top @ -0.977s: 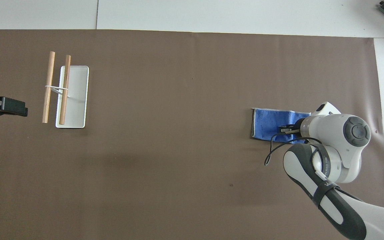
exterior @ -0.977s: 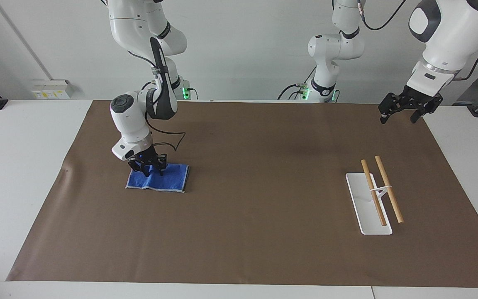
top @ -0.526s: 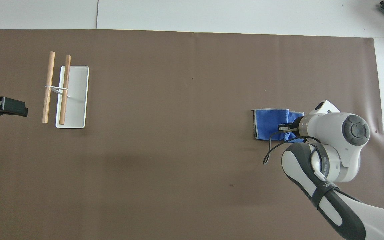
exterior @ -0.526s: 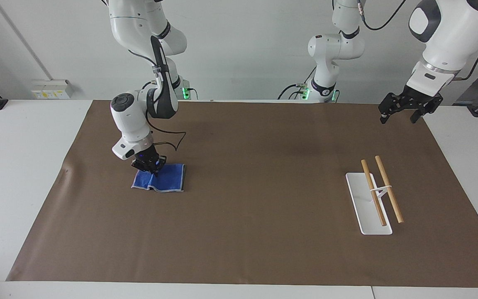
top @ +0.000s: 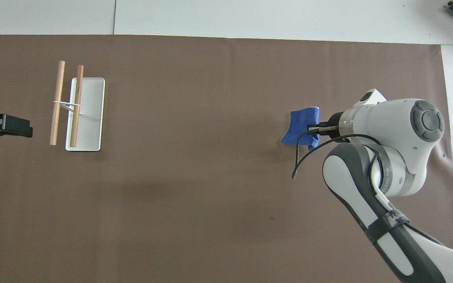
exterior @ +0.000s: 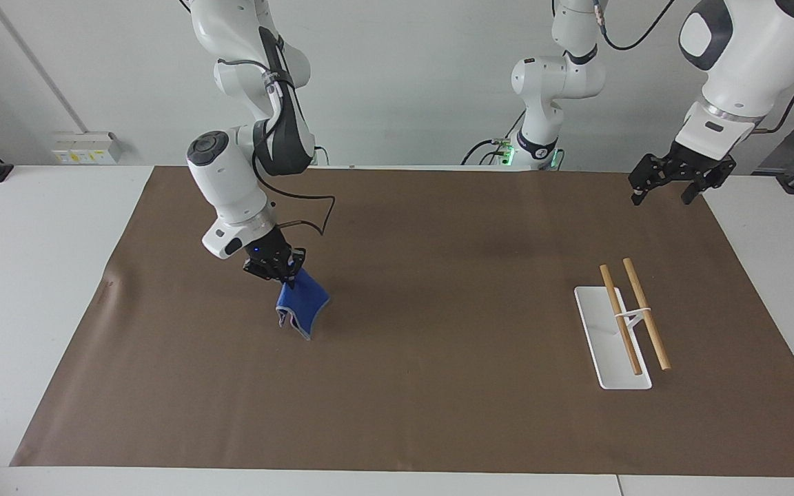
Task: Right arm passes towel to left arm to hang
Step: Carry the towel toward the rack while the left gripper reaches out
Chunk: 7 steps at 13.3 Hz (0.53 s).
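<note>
The right claw is clenched on the towel, which hangs bunched from it in the air over the brown mat at the right arm's end of the bench. The left claw waits spread wide, grasping nothing, over the mat's corner near the rack.

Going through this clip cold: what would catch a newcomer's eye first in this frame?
First, the blue towel dangling from the right gripper, which is shut on its top edge above the brown mat toward the right arm's end of the table. Next, the white rack with two wooden bars standing toward the left arm's end. The left gripper waits open in the air above the mat's corner at that end.
</note>
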### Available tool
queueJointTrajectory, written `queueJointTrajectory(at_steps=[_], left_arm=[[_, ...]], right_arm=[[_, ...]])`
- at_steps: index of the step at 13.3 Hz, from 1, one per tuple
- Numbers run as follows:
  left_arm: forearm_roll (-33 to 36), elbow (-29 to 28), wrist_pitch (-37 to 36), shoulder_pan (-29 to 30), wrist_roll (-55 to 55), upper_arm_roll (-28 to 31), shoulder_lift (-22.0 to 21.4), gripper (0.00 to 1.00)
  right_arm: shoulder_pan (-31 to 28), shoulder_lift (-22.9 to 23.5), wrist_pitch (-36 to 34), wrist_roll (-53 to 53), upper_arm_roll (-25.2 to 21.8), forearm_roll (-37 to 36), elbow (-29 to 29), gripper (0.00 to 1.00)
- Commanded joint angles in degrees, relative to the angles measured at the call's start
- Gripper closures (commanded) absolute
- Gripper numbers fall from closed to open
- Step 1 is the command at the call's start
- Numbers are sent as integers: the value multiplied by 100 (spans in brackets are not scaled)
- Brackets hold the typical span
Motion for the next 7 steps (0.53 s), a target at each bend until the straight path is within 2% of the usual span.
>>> queueJointTrajectory(at_steps=[1, 5, 7], left_arm=[[118, -110, -10, 68, -36, -55, -125, 0], [118, -110, -10, 68, -28, -55, -117, 0], [118, 4, -456, 68, -45, 24, -195, 0]], right_arm=[[-34, 100, -149, 30, 216, 612, 348, 100], [-34, 118, -685, -23, 436, 2175, 902, 100], [-34, 109, -826, -198, 532, 3009, 1034, 100]])
